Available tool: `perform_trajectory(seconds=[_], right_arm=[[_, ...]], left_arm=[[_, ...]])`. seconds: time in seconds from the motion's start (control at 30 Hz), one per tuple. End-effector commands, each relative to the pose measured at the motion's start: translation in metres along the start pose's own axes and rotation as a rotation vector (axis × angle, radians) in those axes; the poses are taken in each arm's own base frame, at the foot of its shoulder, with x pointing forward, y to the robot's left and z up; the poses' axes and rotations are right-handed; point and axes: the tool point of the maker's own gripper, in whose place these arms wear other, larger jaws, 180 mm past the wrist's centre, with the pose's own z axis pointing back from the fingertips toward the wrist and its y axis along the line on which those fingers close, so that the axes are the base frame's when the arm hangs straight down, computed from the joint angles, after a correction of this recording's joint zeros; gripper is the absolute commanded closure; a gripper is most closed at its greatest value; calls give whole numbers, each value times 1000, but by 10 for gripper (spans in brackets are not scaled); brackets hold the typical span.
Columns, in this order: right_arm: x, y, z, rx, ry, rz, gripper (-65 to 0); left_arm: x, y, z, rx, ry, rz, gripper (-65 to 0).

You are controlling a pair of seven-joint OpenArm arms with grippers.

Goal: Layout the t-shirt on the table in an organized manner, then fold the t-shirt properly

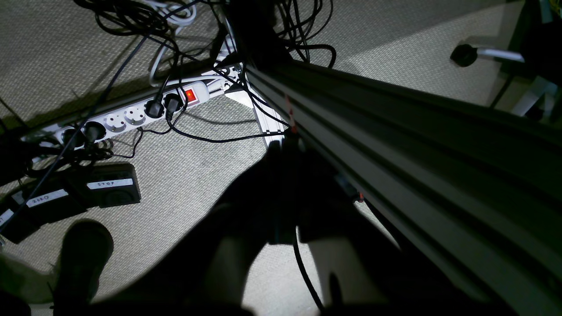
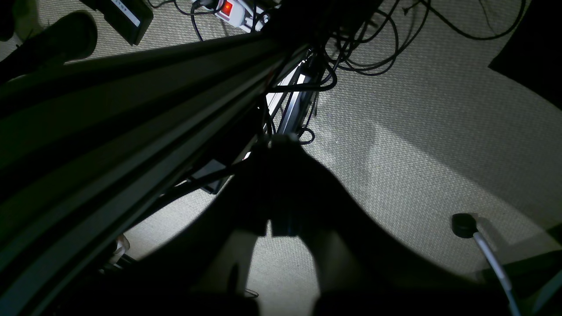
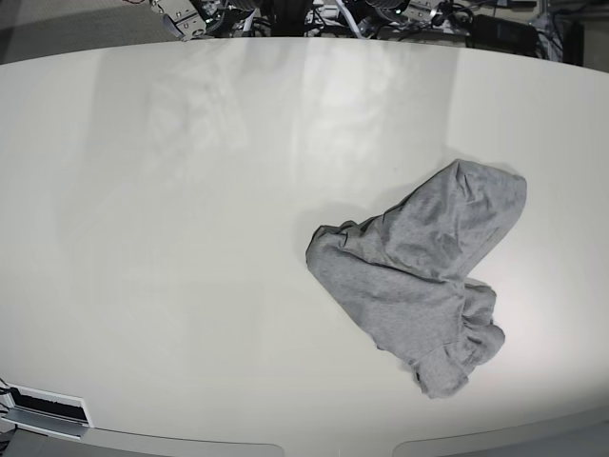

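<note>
The heather-grey t-shirt (image 3: 419, 276) lies crumpled in a heap on the right half of the off-white table (image 3: 190, 238), with no lettering showing. Only parts of both arms appear in the base view. Both wrist views look down at the carpeted floor below the table. My left gripper (image 1: 284, 149) is a dark silhouette with its fingers pressed together and nothing between them. My right gripper (image 2: 283, 142) looks the same, shut and empty. Both are far from the shirt.
An aluminium frame rail (image 1: 395, 153) runs diagonally past the left gripper and also beside the right one (image 2: 131, 109). On the floor lie a white power strip (image 1: 131, 114), tangled black cables (image 1: 145, 22), labelled black boxes (image 1: 109, 184), a shoe (image 1: 83, 250) and a chair caster (image 2: 463, 224).
</note>
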Motion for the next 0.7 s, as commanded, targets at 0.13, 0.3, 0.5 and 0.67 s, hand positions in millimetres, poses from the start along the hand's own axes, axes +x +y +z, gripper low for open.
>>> perform_trajectory(seconds=[0.13,0.3,0.5,0.67], right_arm=[[8,2,1,11,-25,-2,0],[8,2,1,11,-26,-3,0],[9,2,1,12,-27,-3,0],[4,4,0,14,-18,-4,0]], left_arm=[[6,-5,-1,-14,-18,4,0],[6,-6,-1,-14,-19,3,0],[14,-7,-1,-18,-38,-3,0],[2,-8,-1,-19,35,-5,0]])
